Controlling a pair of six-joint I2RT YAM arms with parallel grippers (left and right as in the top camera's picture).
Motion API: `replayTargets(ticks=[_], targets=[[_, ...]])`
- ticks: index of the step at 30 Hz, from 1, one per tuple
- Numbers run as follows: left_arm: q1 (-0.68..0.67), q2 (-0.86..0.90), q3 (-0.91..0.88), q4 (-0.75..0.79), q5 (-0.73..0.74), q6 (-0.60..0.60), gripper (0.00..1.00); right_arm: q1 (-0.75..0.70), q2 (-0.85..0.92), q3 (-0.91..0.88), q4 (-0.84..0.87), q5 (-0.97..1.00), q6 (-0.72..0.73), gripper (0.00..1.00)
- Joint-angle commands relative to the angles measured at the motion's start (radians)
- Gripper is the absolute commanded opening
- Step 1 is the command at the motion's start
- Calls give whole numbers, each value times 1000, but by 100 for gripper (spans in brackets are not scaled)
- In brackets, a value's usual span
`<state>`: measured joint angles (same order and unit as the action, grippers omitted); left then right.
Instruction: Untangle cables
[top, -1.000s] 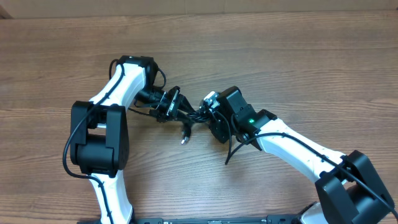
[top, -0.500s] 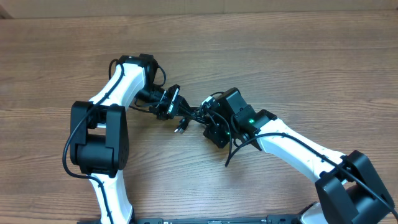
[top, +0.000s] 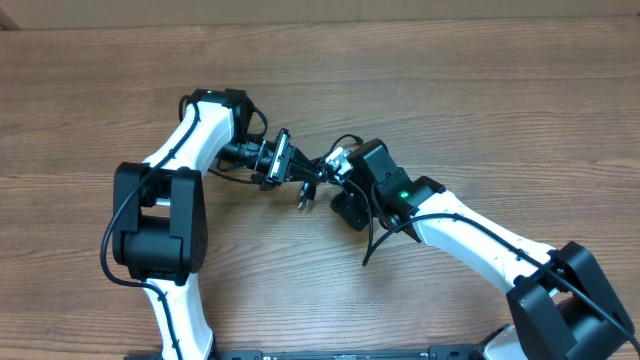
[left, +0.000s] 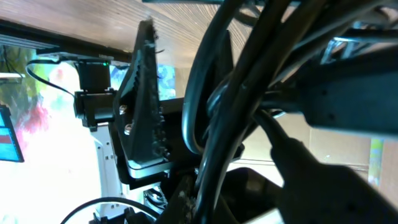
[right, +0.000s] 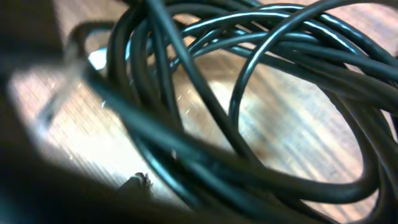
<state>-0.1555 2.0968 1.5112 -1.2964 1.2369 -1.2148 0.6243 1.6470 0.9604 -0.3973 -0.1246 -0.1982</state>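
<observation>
Left pincer (top: 294, 172) clamped; right pincer (top: 330, 174) adjacent.

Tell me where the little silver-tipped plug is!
In the overhead view, the plug is near the middle of the table, just beside the cables bunched between the left gripper and the right gripper.

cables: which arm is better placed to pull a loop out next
Right, probably: the left tool is shut on the cables, anchoring them, while the right tool sits beside the bundle, loops filling its wrist view.

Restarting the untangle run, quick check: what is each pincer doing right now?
Left pincer: closed on the cables.
Right pincer: at the cables; partly open and opening.
</observation>
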Motion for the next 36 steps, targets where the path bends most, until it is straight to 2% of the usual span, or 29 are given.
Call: replayTargets(ticks=[1,4,7,10,12,14,16,19,21,23,29,32,34,35,36], targets=[[-8,9,16,-4,71,-11,4,3,1,1,61,20,61,47],[-8,9,16,-5,88,1,4,-8,1,1,137,81,201,52],[-8,9,16,-5,112,5,4,-21,1,1,197,153,225,54],[-8,9,16,-4,82,7,5,-24,1,1,206,118,225,55],[-8,9,16,-3,43,7,4,-24,1,1,163,15,248,54],[-8,9,16,16,-41,7,4,-27,0,1,72,-28,383,49],[-8,9,16,41,-149,6,4,-38,0,1,-19,-40,494,49],[-8,9,16,91,-345,26,4,-76,0,1,-156,-180,520,50],[-11,9,16,107,-546,110,4,-124,0,1,-248,-286,505,50],[-13,9,16,115,-693,264,4,-188,0,2,-317,-372,504,49],[-29,9,16,219,-829,679,4,-348,1,2,-335,-641,407,47],[-51,9,15,205,-911,699,8,-399,1,1,-298,-663,433,43],[-69,9,14,199,-948,698,20,-410,1,1,-278,-663,442,43],[-81,9,14,199,-965,698,29,-410,1,1,-267,-663,449,43],[-88,9,13,199,-968,697,32,-410,1,1,-256,-663,463,43]])
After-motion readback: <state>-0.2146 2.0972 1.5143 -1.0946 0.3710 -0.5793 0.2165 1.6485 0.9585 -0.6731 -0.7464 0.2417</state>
